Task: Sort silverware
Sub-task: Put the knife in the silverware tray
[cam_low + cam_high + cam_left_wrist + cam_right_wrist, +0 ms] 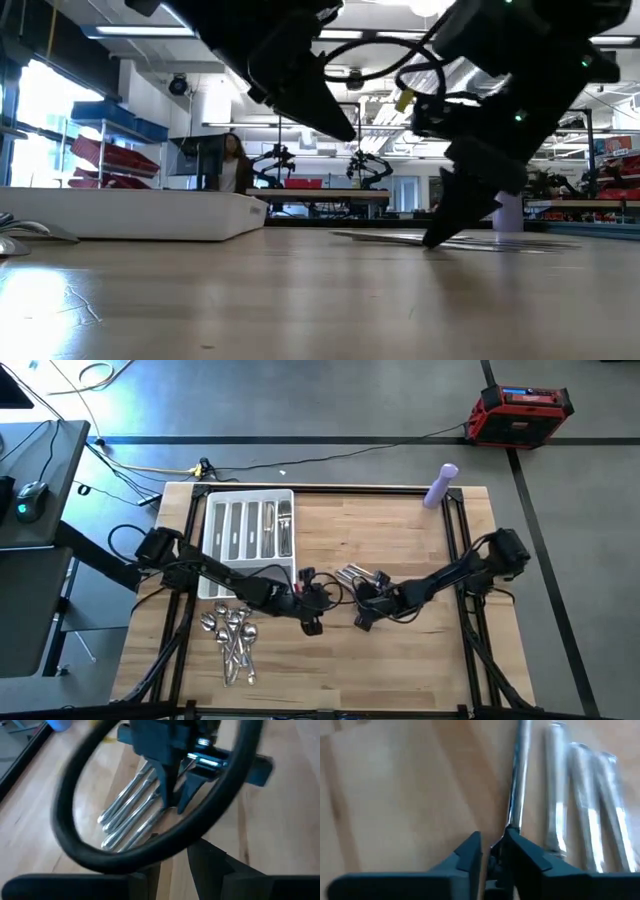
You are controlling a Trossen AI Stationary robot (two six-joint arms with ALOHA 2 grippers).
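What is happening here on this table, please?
A two-armed robot is sorting silverware. The right gripper is low at the table's middle, its fingers around the end of one knife beside a small group of knives. The left gripper hovers close by. A pile of spoons lies near the front edge, and the white tray already holds some pieces in its right compartment. Whether the grip is tight is not clear.
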